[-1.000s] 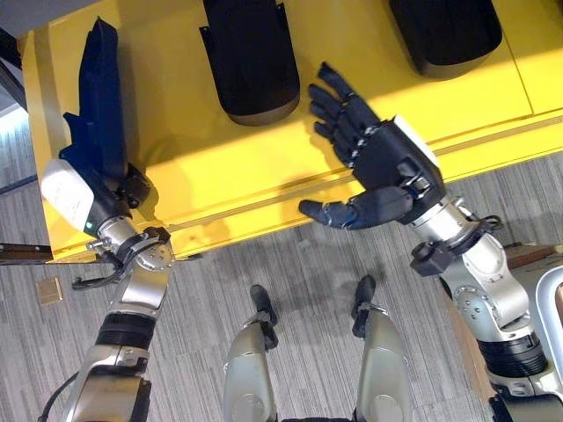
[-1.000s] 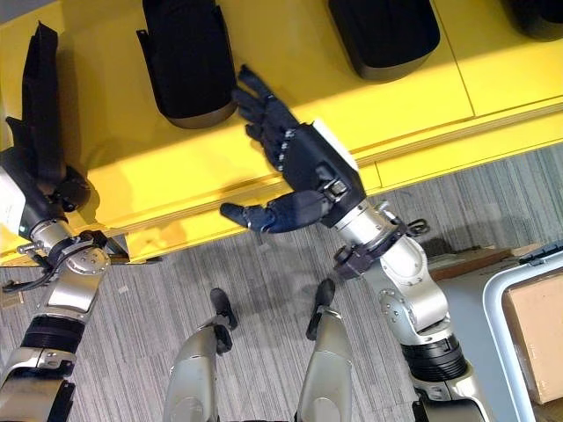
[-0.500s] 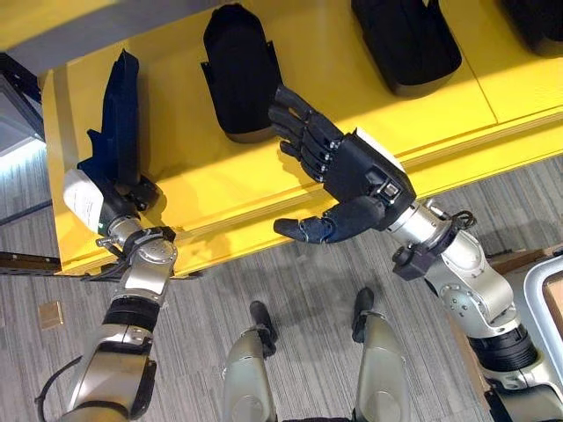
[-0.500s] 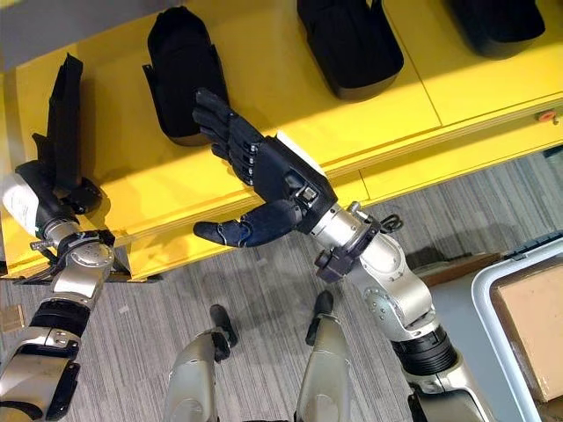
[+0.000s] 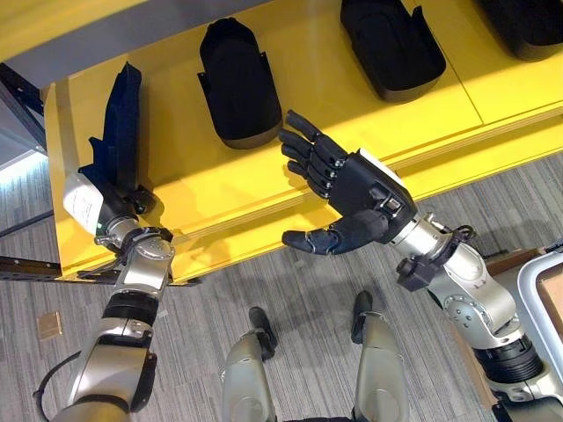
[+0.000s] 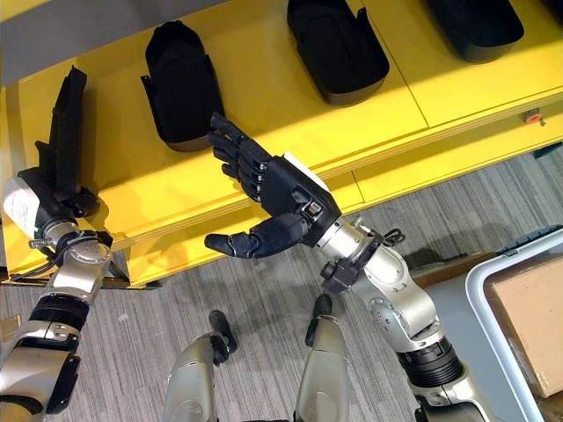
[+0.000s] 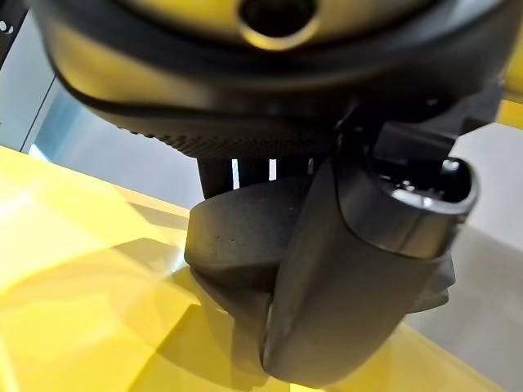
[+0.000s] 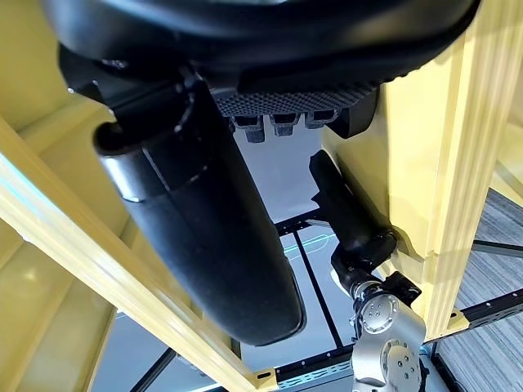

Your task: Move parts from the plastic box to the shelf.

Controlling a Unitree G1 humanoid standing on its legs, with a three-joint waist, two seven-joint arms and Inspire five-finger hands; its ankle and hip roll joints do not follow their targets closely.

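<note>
1. a dark flat part stands on edge at the left end of the yellow shelf, with the left hand curled round its lower end.
2. this looks like the placing step: the part seems to rest on the shelf, so the next move probably calls for loosening the fingers and drawing the hand back without tipping it.
3. the right hand hovers spread and empty over the shelf's front edge, just beside a seated black part; another black part lies further right.
4. a plastic box sits on the floor to the robot's right.
</note>
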